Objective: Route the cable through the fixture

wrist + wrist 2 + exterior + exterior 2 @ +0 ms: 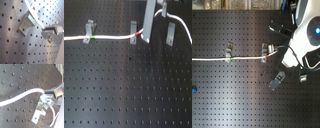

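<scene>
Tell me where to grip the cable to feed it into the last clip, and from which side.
Grip the cable on its free span just past the red band, before the empty third clip. Come from above: the cord is held up off the perforated board, so its top and sides are reachable. The hand seems to hold it near there already.

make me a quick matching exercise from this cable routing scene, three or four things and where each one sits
Things:
1. green band
2. red band
3. third clip
4. blue object

Places:
A. at the second exterior view's left edge, low on the board
B. on the cable at the first clip
C. at the first exterior view's right, no cable through it yet
D. on the cable just past the middle clip

Pairs: 1-B, 2-D, 3-C, 4-A
</scene>
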Robot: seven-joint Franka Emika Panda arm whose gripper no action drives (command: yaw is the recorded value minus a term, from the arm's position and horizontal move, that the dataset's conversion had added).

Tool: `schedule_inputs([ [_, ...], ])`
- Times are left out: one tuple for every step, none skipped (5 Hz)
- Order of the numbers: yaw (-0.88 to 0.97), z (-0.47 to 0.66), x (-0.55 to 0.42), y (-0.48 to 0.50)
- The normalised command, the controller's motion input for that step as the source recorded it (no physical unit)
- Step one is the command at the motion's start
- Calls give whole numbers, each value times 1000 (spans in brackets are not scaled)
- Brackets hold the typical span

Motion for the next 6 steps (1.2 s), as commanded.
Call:
schedule_inputs([
  [-377,396,-42,291],
  [-86,371,-34,341],
  [-11,526,-30,339],
  [-117,745,-51,202],
  [-174,747,-28,123],
  [0,19,0,0],
])
